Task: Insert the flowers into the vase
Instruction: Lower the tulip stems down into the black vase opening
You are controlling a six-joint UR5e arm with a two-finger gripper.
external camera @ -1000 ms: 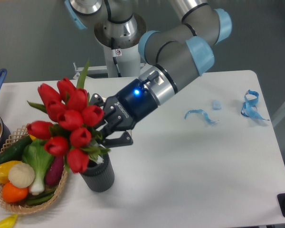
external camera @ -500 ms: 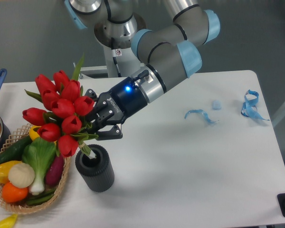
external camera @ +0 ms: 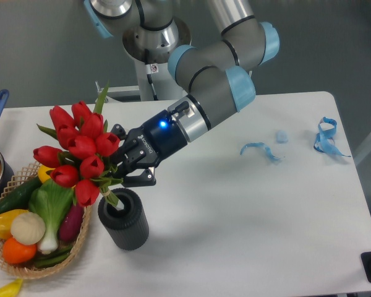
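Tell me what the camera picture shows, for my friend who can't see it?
A robot gripper holds red flowers tilted over a dark vase, stems at its mouth. A basket of vegetables sits beside it.

flowers (external camera: 79,150) in the jaws above the vase (external camera: 124,219), basket (external camera: 75,245) just left

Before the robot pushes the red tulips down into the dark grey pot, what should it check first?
1. Grip: the two-finger gripper is shut on the bunch of red tulips with green stems: ok.
2. Stem ends at the round mouth of the short dark grey cylinder vase: ok.
3. Bunch upright: it leans toward the woven wicker basket: not ok.
4. Vase standing upright on the white table: ok.
5. Stems already deep inside: not yet.
6. Blooms clear of the basket's vegetables: cannot tell.
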